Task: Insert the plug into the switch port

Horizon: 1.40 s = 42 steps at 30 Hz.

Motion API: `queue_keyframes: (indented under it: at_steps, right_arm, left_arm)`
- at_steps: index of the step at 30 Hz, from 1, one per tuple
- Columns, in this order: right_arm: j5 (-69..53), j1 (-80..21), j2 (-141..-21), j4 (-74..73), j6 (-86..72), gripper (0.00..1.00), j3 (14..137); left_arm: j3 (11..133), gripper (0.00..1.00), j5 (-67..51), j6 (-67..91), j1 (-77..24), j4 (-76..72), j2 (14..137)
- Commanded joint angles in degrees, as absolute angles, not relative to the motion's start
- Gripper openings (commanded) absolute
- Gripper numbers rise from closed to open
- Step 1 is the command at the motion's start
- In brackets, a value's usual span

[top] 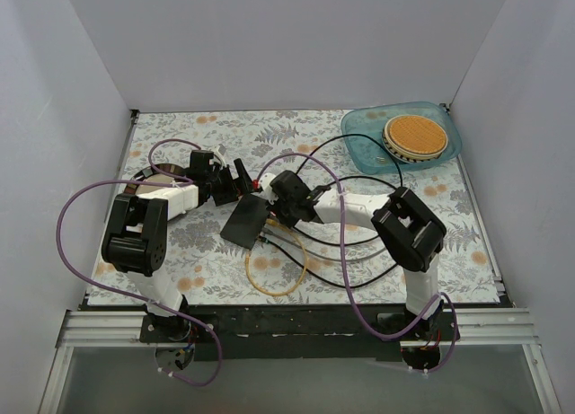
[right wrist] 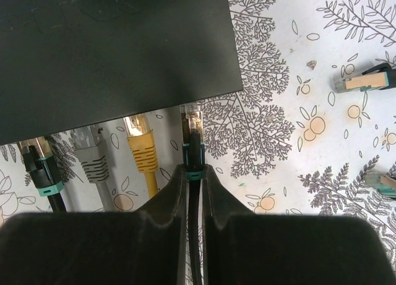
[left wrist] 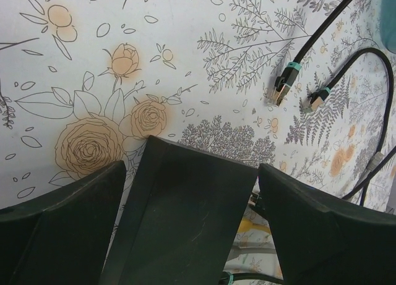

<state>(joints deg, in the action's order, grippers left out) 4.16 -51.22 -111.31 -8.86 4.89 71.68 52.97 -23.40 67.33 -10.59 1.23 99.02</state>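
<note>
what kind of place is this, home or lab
Probably a robot test cell in a lab, not a home: plain white walls box in the table, the left arm and right arm are bolted to a metal rail, and a black network switch lies among loose cables.

You are working in a robotics lab test cell: plain white panels (top: 296, 46) enclose the floral-print mat (top: 207, 270) on three sides, and an aluminium rail (top: 99, 329) along the mat's near edge carries the left arm (top: 135, 234) and right arm (top: 409, 230), each trailing purple cables (top: 60, 227).
</note>
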Motion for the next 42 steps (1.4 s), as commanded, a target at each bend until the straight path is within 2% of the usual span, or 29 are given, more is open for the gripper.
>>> queue_keyframes:
  at_steps: [1,16,35,42]
  right_arm:
    - [4.22,-51.59,-113.20,-11.16,5.19,0.01,74.79]
    - [0.53,-51.77,-116.80,-18.27,6.15,0.01,81.29]
    - [3.34,-51.86,-119.00,-22.68,5.10,0.01,87.89]
    - [2.29,-51.86,-120.06,-21.36,4.22,0.01,89.91]
  left_arm:
    - [52.47,0.87,-24.87,67.32,-10.28,0.26,98.88]
    - [52.30,0.82,-26.63,67.85,-10.20,-1.32,99.75]
    - [52.38,0.77,-30.14,67.76,-10.20,-2.20,100.90]
    - [51.68,0.67,-33.04,68.29,-10.28,-3.43,102.22]
